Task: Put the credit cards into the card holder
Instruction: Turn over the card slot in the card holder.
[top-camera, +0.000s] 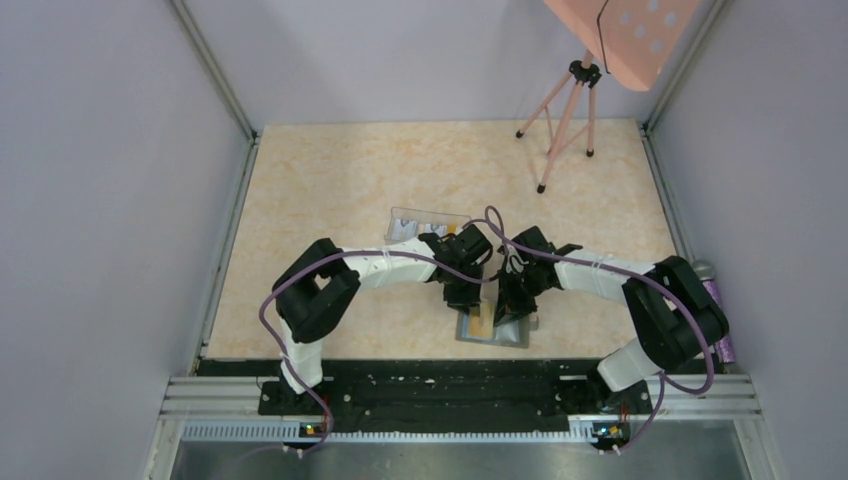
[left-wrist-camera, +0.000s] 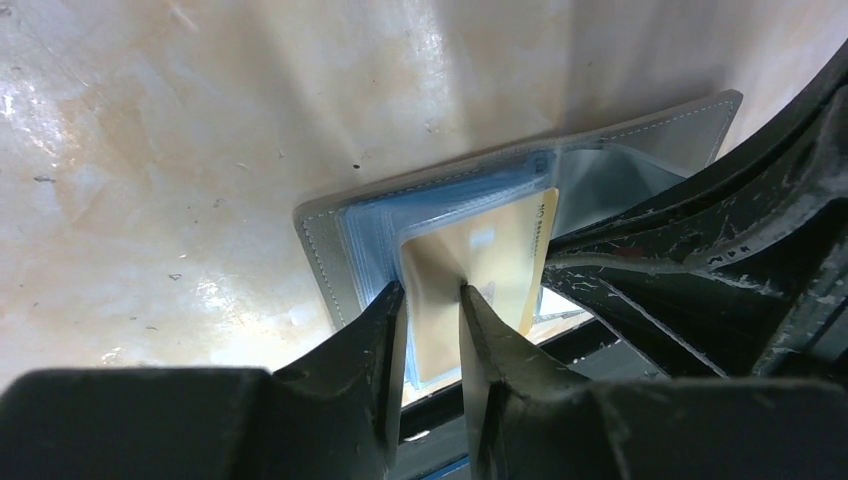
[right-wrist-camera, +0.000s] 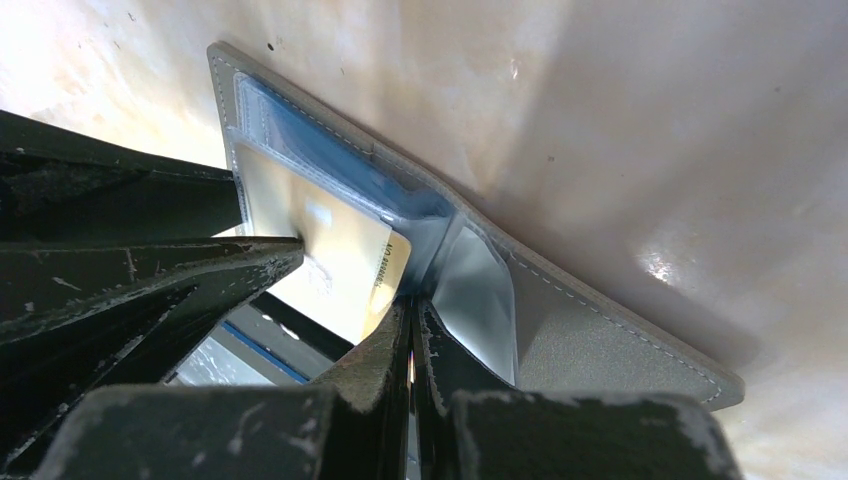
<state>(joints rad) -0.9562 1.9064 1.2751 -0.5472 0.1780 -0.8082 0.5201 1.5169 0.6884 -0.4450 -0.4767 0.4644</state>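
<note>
Fingertips of the left gripper (left-wrist-camera: 430, 290) stood slightly apart over the face of a yellow credit card (left-wrist-camera: 495, 255), clamping nothing. That credit card lay partly tucked into a clear sleeve of the open card holder (left-wrist-camera: 322, 245), which rested flat on the table (top-camera: 340, 180) near its front edge, between both arms. On the other side, the right gripper (right-wrist-camera: 412, 305) had its jaws pressed together, tips down at the holder's fold, just beside the card's corner.
</note>
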